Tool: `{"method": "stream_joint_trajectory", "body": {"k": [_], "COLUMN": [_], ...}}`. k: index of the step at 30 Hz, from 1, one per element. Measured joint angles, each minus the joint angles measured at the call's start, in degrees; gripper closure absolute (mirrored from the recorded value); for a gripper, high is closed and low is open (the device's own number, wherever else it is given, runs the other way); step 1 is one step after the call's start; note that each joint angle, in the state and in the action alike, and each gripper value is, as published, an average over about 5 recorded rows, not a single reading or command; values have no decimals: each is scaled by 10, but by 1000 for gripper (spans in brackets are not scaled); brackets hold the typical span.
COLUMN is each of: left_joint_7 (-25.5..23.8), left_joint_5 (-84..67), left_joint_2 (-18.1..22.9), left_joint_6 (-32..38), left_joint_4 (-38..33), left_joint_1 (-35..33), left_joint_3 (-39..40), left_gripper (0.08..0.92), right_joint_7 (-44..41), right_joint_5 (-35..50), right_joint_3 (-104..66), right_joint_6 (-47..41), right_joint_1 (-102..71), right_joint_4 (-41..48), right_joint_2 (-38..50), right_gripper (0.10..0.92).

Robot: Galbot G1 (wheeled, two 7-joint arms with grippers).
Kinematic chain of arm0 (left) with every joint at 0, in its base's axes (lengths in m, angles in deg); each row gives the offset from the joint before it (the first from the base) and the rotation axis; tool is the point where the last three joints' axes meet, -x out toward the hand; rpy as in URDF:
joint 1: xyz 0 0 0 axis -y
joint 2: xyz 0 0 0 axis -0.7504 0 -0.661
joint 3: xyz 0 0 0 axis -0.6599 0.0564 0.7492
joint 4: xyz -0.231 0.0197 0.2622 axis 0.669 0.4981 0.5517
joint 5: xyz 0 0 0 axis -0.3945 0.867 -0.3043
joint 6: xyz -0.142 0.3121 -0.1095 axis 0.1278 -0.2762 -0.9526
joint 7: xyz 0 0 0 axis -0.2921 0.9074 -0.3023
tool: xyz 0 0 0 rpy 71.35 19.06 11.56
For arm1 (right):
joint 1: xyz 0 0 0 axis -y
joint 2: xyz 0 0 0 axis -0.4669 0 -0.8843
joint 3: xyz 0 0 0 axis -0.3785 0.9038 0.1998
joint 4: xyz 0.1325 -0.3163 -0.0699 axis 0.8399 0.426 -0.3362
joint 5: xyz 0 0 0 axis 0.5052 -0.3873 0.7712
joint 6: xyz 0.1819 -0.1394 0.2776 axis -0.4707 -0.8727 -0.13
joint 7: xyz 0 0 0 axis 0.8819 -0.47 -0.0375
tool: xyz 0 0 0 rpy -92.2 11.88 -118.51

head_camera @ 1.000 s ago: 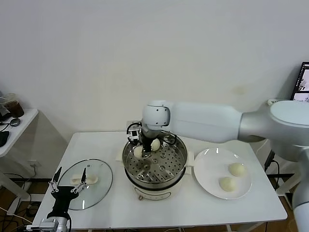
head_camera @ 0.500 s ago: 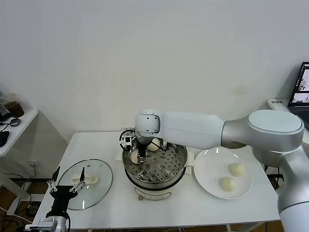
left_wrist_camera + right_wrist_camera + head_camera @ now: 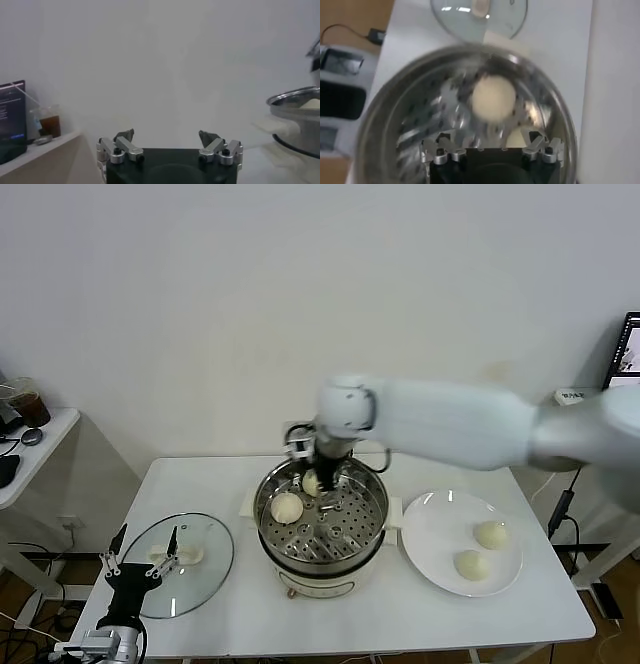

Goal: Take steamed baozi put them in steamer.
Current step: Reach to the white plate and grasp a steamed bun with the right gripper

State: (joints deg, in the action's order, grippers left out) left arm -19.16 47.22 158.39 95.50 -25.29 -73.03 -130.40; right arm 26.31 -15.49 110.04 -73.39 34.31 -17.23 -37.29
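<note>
Released since a second ago, the right gripper (image 3: 322,481) now hangs open over the shiny steel steamer's (image 3: 372,529) tray; two round cream baozi (image 3: 287,507) rest inside, two remain on the flat white plate (image 3: 430,536).

The steamer (image 3: 322,524) is shiny polished steel, mirror-like on the wall, with a perforated metal tray inside and a cream plastic-looking base. The baozi (image 3: 287,507) in it look smooth, matt and doughy, same as the two on the plate (image 3: 430,536), which is glossy white, probably ceramic. The lid (image 3: 212,562) is clear glass with a white handle. The table (image 3: 400,616) is plain matt white. The right gripper (image 3: 325,486) has bare silver metal links on a black body.
</note>
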Motion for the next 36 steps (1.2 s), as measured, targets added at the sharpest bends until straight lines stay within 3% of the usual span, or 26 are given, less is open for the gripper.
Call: {"method": "stream_joint_trajectory", "body": {"k": [8, 18, 36], "left_joint_7": [-1, 0, 0], "left_joint_5": [6, 14, 16], "left_joint_2": [-5, 0, 11], "left_joint_6": [-2, -3, -3], "left_joint_4": [6, 10, -8], "left_joint_1": [6, 4, -17], "left_joint_3": [9, 12, -13], "left_gripper": [177, 177, 177], "right_joint_7": [-87, -119, -89], "right_joint_5": [-84, -215, -360], "right_joint_3": [0, -75, -304], "right_joint_6": [94, 174, 225], "right_joint_1": [19, -95, -403], "right_joint_4": [-71, -98, -42], "right_joint_2": [171, 336, 377], "right_gripper": [203, 203, 203]}}
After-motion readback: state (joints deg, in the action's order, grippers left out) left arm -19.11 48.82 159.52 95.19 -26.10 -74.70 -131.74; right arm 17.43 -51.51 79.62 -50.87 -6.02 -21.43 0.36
